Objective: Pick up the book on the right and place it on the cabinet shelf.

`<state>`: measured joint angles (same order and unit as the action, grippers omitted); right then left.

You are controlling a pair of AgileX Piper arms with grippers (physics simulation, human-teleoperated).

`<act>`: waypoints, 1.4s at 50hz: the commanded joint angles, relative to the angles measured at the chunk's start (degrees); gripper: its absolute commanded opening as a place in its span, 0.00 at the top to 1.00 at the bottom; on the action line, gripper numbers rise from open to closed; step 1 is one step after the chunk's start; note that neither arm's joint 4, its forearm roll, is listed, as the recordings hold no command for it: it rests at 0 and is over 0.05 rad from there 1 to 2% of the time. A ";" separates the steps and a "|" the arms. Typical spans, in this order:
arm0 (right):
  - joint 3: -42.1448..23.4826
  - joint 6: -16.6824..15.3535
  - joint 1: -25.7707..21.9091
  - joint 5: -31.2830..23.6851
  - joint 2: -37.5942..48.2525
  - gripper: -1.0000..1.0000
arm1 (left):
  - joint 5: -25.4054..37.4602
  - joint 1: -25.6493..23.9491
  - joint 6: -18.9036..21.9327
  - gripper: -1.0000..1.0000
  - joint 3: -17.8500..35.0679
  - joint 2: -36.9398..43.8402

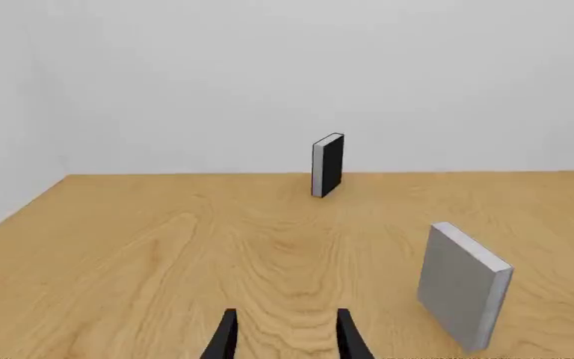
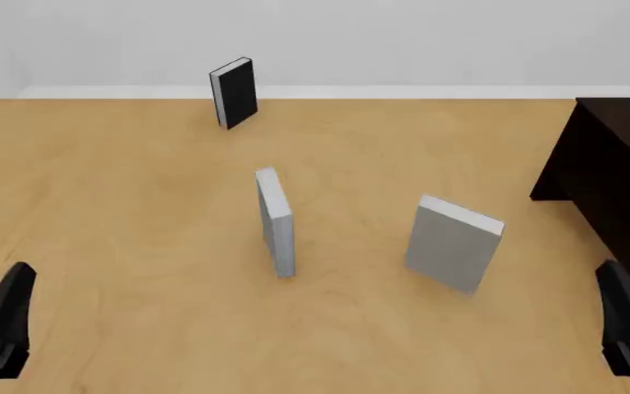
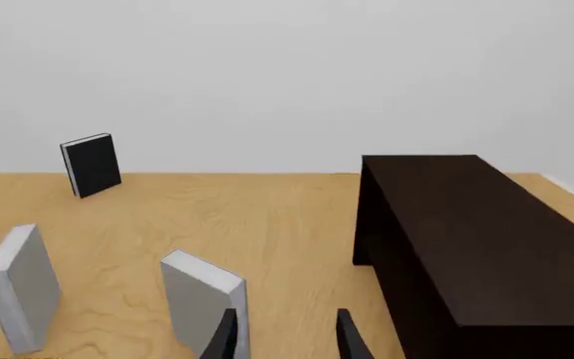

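The book [image 2: 453, 244] stands upright on the tabletop [image 2: 118, 189], its broad light-grey cover turned toward the near edge and its white page edges showing along the top and one side. It sits to the left of the dark cabinet [image 2: 616, 176], near it but apart, with bare wood between them. The cabinet's shelf recess does not show in any view; only its dark top and side walls are visible.

Further left of the cabinet, beyond the book, a second grey book [image 2: 275, 222] stands upright and edge-on, seen as a thin slab. It is well apart from the book and touches nothing else. A black-covered book [image 2: 234, 92] stands upright much farther back, near the far edge of the tabletop, well away from the cabinet.

The left gripper [image 1: 283, 336] hangs above bare tabletop at the near left, far from the cabinet, with its fingers parted by a modest gap and nothing between them. The right gripper [image 3: 283, 336] hangs at the near right, close in front of the cabinet, fingers likewise parted and empty. In the right wrist view the book [image 3: 203, 299] stands just ahead of that gripper, not touching it.
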<state>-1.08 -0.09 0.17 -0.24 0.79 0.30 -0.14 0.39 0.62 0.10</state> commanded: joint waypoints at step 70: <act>-71.26 -26.66 -20.10 -39.96 53.66 0.00 | 1.42 -1.92 1.78 0.00 -0.61 -0.06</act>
<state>-67.16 -24.28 -17.35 -34.79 49.74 1.29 -1.62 1.58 0.01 0.10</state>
